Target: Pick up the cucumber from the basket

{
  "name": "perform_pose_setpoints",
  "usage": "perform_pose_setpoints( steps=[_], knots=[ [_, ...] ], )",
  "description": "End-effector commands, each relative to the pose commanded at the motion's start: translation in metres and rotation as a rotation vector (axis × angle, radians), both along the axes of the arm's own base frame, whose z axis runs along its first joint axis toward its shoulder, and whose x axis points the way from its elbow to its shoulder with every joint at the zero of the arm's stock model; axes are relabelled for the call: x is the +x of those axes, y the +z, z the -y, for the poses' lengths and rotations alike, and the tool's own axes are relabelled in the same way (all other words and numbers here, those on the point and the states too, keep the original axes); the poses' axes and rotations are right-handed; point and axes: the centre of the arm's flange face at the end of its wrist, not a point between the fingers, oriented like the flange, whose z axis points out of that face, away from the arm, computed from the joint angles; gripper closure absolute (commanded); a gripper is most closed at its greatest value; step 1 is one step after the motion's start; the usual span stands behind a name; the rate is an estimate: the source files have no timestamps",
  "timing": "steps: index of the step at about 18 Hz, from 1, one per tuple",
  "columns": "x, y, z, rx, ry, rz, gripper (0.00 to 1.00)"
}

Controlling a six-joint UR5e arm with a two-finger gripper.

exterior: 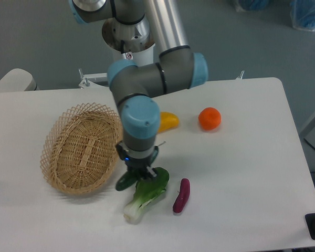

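Nearest, at the front of the white table [241, 184], a bok choy [145, 196] lies with its pale stem end toward the front edge and its dark leaves toward the arm; just to its right, apart from it, a small purple eggplant [181, 195] lies almost parallel. Just behind the bok choy's leaves the gripper [140, 174] reaches down from above, its dark fingers raised over the table; the jaws are closed on the cucumber. A dark green, glossy end of the cucumber [124, 182] shows beneath the gripper on its left side, held above the tabletop, seen just beside the basket's right rim and the bok choy leaves; the rest of it is hidden under the gripper. The basket [82, 148] sits to the left, tilted with its far rim higher, and nothing is visible inside it; the cucumber is held outside it. Farther back, a yellow object [168, 121] peeks out from behind the grey and blue arm [139, 118]; an orange fruit [210, 118] sits to its right, well apart from the vegetables; the arm's base rises at the table's far edge.
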Motion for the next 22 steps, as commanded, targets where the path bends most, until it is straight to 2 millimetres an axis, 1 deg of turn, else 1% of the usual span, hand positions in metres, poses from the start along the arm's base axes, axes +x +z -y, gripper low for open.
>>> perform_pose_setpoints(
  steps=[3, 4, 7, 10, 13, 14, 16, 19, 22],
  knots=[
    [-0.034, 0.001, 0.017, -0.015, -0.026, -0.027, 0.90],
    [-0.044, 0.002, 0.018, -0.014, -0.045, -0.028, 0.90],
    [-0.064, 0.002, 0.017, -0.030, -0.083, -0.012, 0.90],
    [-0.074, 0.000, 0.013, -0.031, -0.131, -0.015, 0.90],
    [-0.087, 0.001, 0.018, -0.038, -0.167, -0.032, 0.90],
    [-0.091, -0.002, 0.018, -0.037, -0.189, -0.031, 0.90],
    [-0.102, 0.001, 0.020, -0.029, -0.198, -0.040, 0.90],
    [-0.108, 0.003, 0.020, -0.028, -0.194, -0.046, 0.91],
    [-0.110, -0.002, 0.020, -0.032, -0.207, -0.042, 0.91]
  ],
)
